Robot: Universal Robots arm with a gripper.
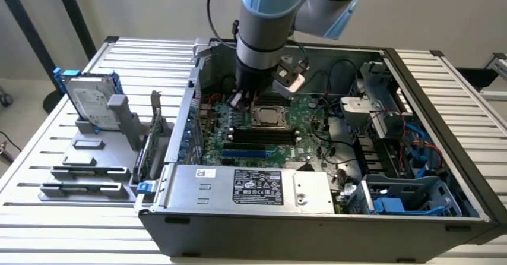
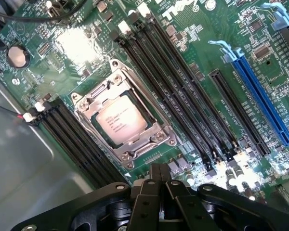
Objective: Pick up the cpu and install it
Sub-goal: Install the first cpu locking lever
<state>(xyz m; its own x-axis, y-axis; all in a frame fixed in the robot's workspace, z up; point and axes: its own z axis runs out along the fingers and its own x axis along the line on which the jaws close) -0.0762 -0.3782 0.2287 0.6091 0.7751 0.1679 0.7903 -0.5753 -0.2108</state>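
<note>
The cpu (image 1: 269, 115) (image 2: 121, 120) is a small silver square lying flat inside the metal socket frame on the green motherboard (image 1: 305, 134) (image 2: 202, 43), within the open computer case. My gripper (image 1: 240, 100) (image 2: 160, 174) hangs just above the board, beside the socket on the exterior view's left. Its black fingers (image 2: 151, 185) are pressed together with nothing between them. It does not touch the cpu.
Black memory slots (image 2: 183, 96) run on both sides of the socket, and a blue slot (image 2: 262, 96) lies further off. A power supply (image 1: 253, 188) fills the case front. Cables (image 1: 341, 75) and drive cages (image 1: 388, 116) crowd the exterior view's right. A hard drive (image 1: 89, 101) stands in grey holders (image 1: 87, 170) outside.
</note>
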